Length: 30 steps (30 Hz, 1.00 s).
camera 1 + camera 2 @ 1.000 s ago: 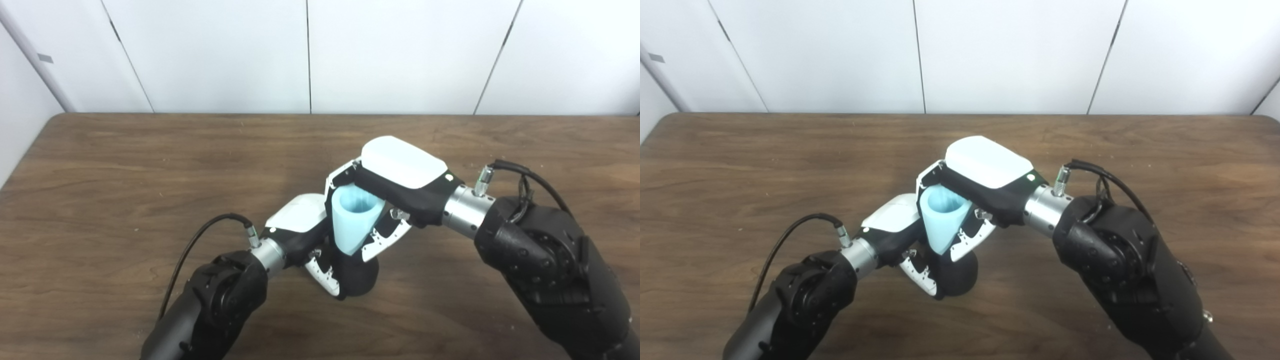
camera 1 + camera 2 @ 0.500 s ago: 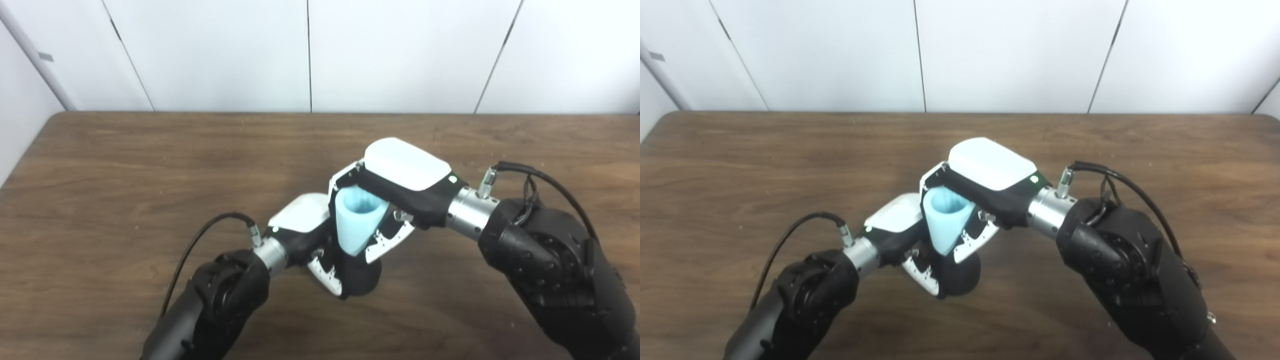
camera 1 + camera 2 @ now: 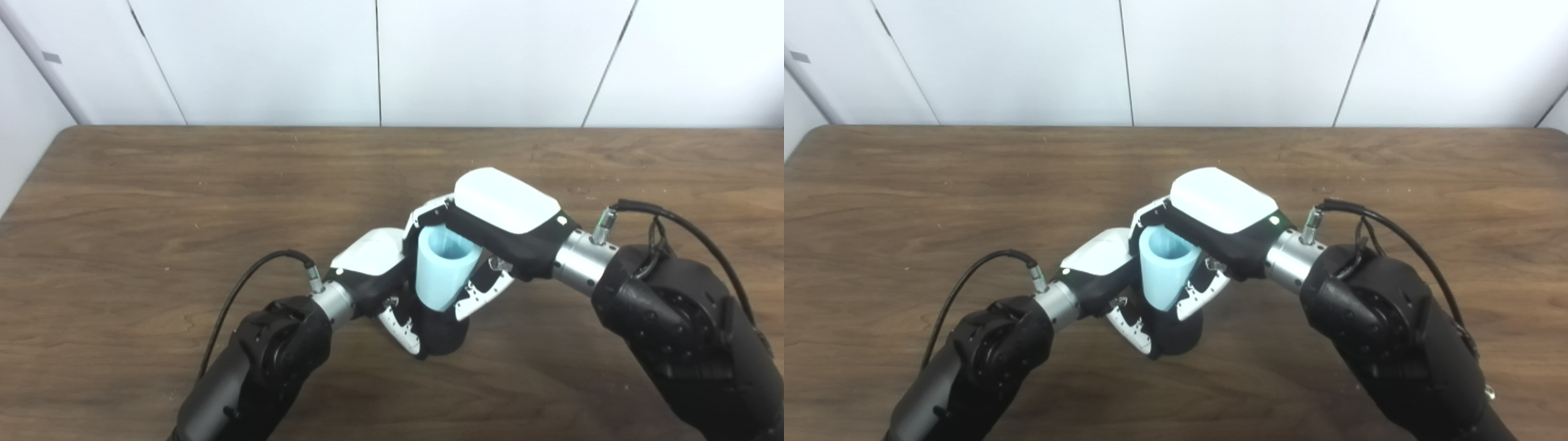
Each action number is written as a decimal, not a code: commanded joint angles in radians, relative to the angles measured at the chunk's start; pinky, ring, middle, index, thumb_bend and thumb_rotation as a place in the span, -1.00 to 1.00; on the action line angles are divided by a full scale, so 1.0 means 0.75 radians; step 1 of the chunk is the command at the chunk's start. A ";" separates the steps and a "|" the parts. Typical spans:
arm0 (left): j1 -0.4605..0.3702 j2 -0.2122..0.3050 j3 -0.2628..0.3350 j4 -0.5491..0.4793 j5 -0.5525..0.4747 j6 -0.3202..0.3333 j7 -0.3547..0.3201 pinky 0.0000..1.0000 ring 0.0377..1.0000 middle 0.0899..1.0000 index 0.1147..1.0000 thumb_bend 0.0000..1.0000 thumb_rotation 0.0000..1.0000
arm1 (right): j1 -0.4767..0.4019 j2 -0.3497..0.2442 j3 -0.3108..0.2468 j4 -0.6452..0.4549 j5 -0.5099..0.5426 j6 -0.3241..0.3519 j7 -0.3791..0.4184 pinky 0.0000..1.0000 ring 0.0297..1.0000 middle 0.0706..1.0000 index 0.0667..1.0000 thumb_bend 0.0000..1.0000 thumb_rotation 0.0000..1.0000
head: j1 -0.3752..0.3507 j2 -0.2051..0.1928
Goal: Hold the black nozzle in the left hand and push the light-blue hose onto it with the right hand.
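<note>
The black nozzle point(image 3: 444, 334) stands on the wooden table point(image 3: 153, 202) near the front middle, its wide base down. My left hand point(image 3: 373, 269) is shut on it from the left. The light-blue hose point(image 3: 442, 272), a short open-topped tube, sits upright on top of the nozzle. My right hand point(image 3: 499, 223) is shut on the hose from the right and above. The same shows in the right eye view: nozzle point(image 3: 1179, 334), hose point(image 3: 1167, 272), left hand point(image 3: 1099, 260), right hand point(image 3: 1222, 214). The joint between hose and nozzle shows between the fingers.
The table's far edge point(image 3: 392, 127) meets a white panelled wall. A cable point(image 3: 257, 275) loops off my left wrist and another cable point(image 3: 674, 217) off my right wrist.
The camera has tilted, shifting the whole picture. Both hands with hose and nozzle have drifted slightly right, and the hose stands a little more upright on the nozzle.
</note>
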 commanded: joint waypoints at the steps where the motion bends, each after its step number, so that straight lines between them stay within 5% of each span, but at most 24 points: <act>1: 0.010 0.007 -0.016 0.012 -0.003 0.006 -0.046 0.23 0.26 0.00 -0.23 0.03 -1.00 | 0.004 -0.055 0.019 0.001 -0.025 -0.028 0.076 0.85 0.76 0.65 0.59 0.75 -0.62 | 0.002 0.002; 7: 0.005 0.007 -0.016 0.014 -0.004 0.003 -0.050 0.23 0.26 0.01 -0.23 0.03 -1.00 | -0.037 -0.084 0.016 -0.007 -0.049 -0.074 0.117 1.00 0.98 0.88 0.78 0.83 -0.39 | 0.002 0.000; 14: 0.007 0.010 -0.016 0.012 -0.003 -0.003 -0.047 0.27 0.27 0.01 -0.24 0.02 -1.00 | -0.038 -0.090 -0.020 -0.020 -0.052 -0.132 0.088 1.00 1.00 0.98 0.91 0.80 -0.07 | -0.001 -0.002; 22: 0.010 0.007 -0.018 0.024 -0.001 -0.007 -0.041 0.15 0.20 -0.05 -0.18 0.04 -1.00 | -0.069 -0.095 -0.088 -0.066 -0.115 -0.280 0.032 1.00 1.00 1.00 1.00 0.40 0.50 | 0.004 -0.003; 30: 0.008 0.008 -0.017 0.026 0.003 -0.003 -0.047 0.22 0.27 0.03 -0.23 0.02 -1.00 | -0.051 -0.083 -0.203 -0.171 -0.042 -0.301 0.032 1.00 1.00 1.00 1.00 0.39 0.78 | 0.007 -0.002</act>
